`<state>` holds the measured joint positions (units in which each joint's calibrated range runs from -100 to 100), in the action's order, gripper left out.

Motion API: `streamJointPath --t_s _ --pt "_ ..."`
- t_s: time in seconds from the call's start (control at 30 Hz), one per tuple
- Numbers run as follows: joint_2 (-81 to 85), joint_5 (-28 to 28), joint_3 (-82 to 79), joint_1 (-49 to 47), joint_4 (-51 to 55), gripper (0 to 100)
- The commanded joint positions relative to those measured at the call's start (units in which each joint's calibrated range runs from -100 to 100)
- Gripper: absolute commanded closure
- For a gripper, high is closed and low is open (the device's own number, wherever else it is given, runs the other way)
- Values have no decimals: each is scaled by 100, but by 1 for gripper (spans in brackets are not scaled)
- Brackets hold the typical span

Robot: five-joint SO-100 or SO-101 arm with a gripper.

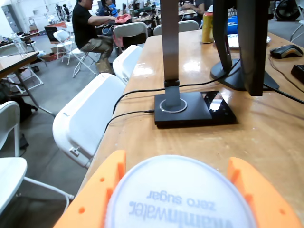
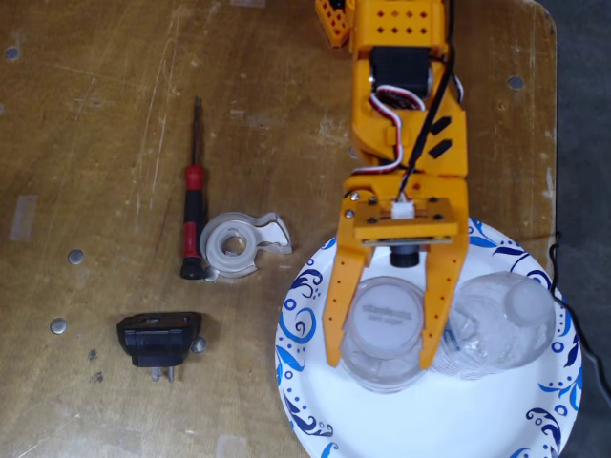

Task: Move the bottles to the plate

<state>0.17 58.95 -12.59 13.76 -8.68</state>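
Orange hand (image 2: 380,361) clamped on white-capped bottle (image 2: 384,334) over plate (image 2: 305,367), ridged bottle (image 2: 506,329) touching, near table edge (image 2: 556,143).

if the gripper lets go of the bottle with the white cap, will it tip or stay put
The capped bottle would drop and could tip: it is held up off the plate, though it looks wide. Its clear plastic walls likely flex and slip under a squeeze. The fixed view shows the second bottle close beside the gripper, so a nudge could knock it.
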Motion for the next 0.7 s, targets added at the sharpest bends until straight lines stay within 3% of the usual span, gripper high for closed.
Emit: streamJointPath --t_s 0.0,0.17,0.67 --pt "329 -209 -390 -34 -646 99" --pt "675 -371 -1038 -23 -690 99" --pt "852 -172 -1723 -45 -690 99"
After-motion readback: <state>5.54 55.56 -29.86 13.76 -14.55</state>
